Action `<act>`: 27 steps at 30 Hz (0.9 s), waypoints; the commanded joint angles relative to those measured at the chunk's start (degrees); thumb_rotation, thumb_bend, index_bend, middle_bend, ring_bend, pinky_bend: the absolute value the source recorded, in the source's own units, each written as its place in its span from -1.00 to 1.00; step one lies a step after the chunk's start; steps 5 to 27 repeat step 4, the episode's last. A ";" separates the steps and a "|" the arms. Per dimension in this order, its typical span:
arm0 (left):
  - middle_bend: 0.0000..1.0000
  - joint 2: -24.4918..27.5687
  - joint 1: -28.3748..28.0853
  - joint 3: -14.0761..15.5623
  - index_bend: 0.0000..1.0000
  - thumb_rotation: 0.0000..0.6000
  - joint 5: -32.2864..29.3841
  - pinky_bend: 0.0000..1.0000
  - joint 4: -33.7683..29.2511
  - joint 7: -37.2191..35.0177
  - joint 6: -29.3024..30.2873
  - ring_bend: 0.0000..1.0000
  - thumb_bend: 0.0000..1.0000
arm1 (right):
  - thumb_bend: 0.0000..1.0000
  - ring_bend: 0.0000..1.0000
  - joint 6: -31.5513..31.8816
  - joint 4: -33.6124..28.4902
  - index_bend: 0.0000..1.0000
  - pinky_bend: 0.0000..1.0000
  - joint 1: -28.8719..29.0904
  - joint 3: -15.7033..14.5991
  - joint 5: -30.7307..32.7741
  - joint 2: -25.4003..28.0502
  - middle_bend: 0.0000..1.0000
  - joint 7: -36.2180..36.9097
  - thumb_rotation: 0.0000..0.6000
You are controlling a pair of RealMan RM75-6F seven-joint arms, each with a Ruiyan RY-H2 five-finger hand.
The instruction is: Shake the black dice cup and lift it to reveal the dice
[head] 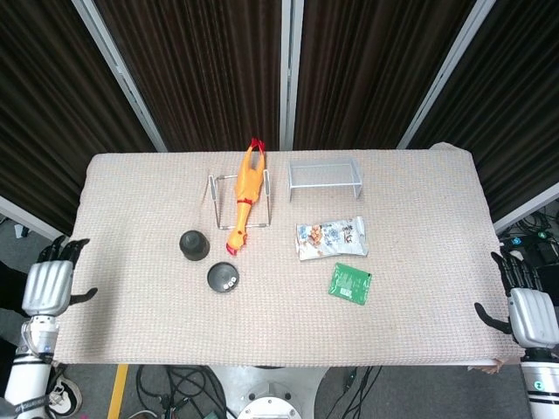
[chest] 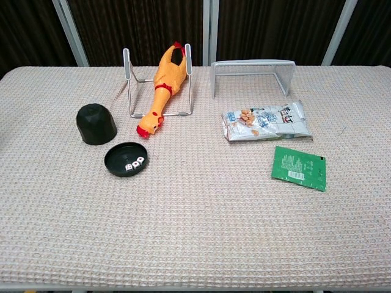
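Note:
The black dice cup (head: 193,245) (chest: 96,124) stands mouth down on the table, left of centre. Just in front of it lies its round black base dish (head: 224,278) (chest: 126,159) with small white dice (chest: 134,163) showing in it. My left hand (head: 49,285) hangs off the table's left edge, fingers apart and holding nothing, far from the cup. My right hand (head: 527,312) is off the right edge, also holding nothing. Neither hand shows in the chest view.
A yellow rubber chicken (head: 244,196) (chest: 164,86) leans in a wire rack (chest: 157,81) behind the cup. A wire shelf (head: 324,175) stands at the back, with a snack bag (chest: 266,121) and a green packet (chest: 299,167) to the right.

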 commanded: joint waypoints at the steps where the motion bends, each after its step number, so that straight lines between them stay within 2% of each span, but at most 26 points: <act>1: -0.62 0.31 1.84 1.15 -0.65 1.00 1.21 -0.62 -0.56 0.84 2.52 -0.86 -0.82 | -0.67 -1.00 0.09 -0.14 -1.00 -1.00 0.01 -0.04 0.01 -0.17 -1.00 -0.45 1.00; 4: -0.62 -0.02 2.84 1.39 -0.65 1.00 2.56 -0.62 0.12 1.25 4.50 -0.87 -0.84 | -0.67 -1.00 0.91 -0.23 -1.00 -1.00 -0.18 0.11 -0.22 -0.09 -1.00 -0.60 1.00; 27: -0.62 -0.02 2.84 1.39 -0.65 1.00 2.56 -0.62 0.12 1.25 4.50 -0.87 -0.84 | -0.67 -1.00 0.91 -0.23 -1.00 -1.00 -0.18 0.11 -0.22 -0.09 -1.00 -0.60 1.00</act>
